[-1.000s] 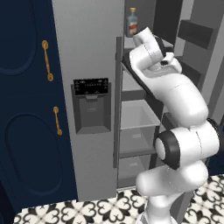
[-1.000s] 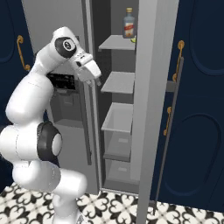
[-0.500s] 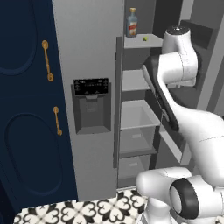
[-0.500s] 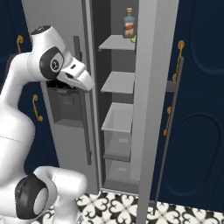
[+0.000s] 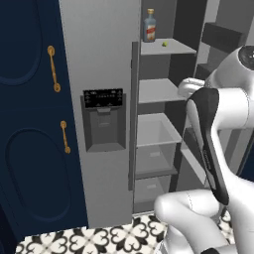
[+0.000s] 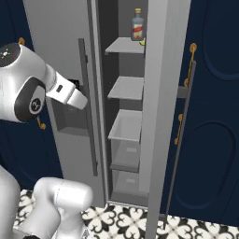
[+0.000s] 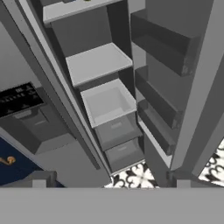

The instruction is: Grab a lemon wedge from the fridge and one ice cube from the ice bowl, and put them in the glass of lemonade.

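Fridge: the tall light-grey fridge [image 5: 104,59] has its right door [image 6: 165,93] swung open and its left door shut, the black dispenser recess [image 5: 103,119] set into that one.
Inside: pale shelves [image 6: 127,87] run down the open compartment, with a clear drawer [image 5: 154,134] below them.
Lemon wedge: a tiny yellow-green wedge [image 5: 164,44] lies on the top shelf, just beside a bottle [image 5: 149,26] with a red label and apart from it.
Arm: the white arm [image 5: 218,114] is raised in front of the open compartment, about level with the top shelf.
Gripper: the gripper [image 7: 107,181] looks into the fridge from outside; its two dark tips stand wide apart with nothing between them.
Surroundings: navy cabinets [image 5: 30,124] with brass handles flank the fridge, over a patterned black-and-white floor [image 6: 135,217].
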